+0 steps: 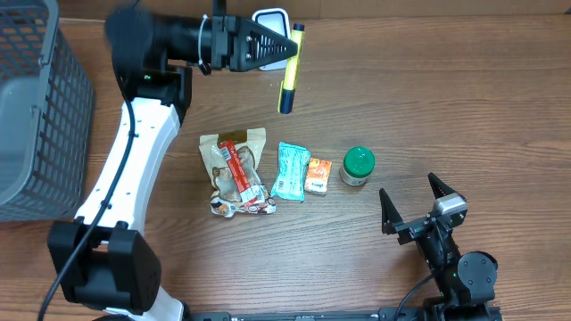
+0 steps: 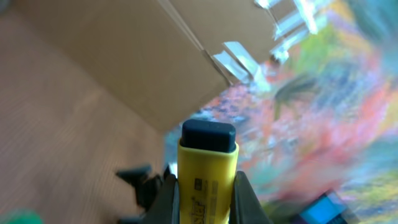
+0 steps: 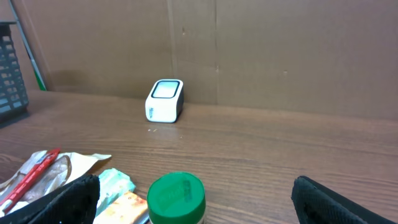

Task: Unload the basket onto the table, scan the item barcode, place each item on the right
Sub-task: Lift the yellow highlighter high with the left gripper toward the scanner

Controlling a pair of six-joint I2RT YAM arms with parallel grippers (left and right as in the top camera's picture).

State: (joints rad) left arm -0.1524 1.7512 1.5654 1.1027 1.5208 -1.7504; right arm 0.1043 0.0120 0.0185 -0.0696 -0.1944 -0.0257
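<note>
Holding a yellow marker (image 1: 290,71) by its upper part, the left gripper (image 1: 290,46) is at the far side of the table (image 1: 446,98). Its two fingers (image 2: 169,198) are pressed against the marker's sides, one on each side, and pinch it firmly. The marker has a black cap on each end. Seen from overhead, it lies just beside the small white scanner (image 1: 269,18) and its lower end points toward the near side of the table. It is high above the wood. In the left wrist view the marker (image 2: 208,163) fills the middle, with one black cap on top. A small dark label on the yellow body is too small to read, and the background is blurred.

The right gripper (image 1: 415,203) is at the near right part of the table. Its fingers are spread wide and nothing is between them.

Four other items lie in a row in the middle of the table: a brown snack bag (image 1: 234,169) with a red packet on it, a light blue packet (image 1: 288,171), a small orange packet (image 1: 318,176) and a jar with a green lid (image 1: 358,166). The jar is nearest to the right gripper but apart from it. A grey basket (image 1: 36,107) stands at the left edge. In the right wrist view the scanner (image 3: 165,101) stands close to a cardboard wall (image 3: 280,56).
</note>
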